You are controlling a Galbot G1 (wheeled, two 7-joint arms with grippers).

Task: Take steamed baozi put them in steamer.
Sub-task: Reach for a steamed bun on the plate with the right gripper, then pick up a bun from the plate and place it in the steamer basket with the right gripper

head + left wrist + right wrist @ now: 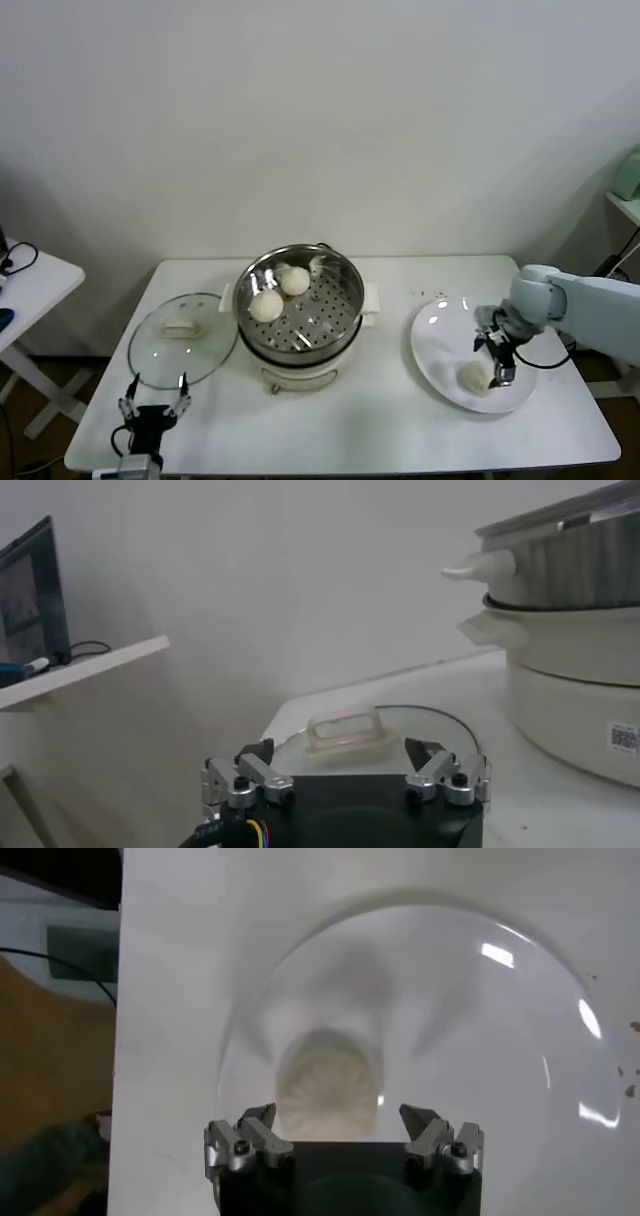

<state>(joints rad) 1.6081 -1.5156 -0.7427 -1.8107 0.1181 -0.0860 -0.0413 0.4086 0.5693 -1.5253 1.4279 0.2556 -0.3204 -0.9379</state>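
While its fingers stand wide apart, the right gripper above the flat white plate could squash the soft round cream-white bun by closing too hard.

You've got three baozi: two in steamer at frame centre, one on plate lower right. One steamer, one plate, one glass lid lower left.

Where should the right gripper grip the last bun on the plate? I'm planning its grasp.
Probably across the baozi at its widest middle, coming straight down with open right gripper: it is round, alone on the flat plate, with bare space on both sides.
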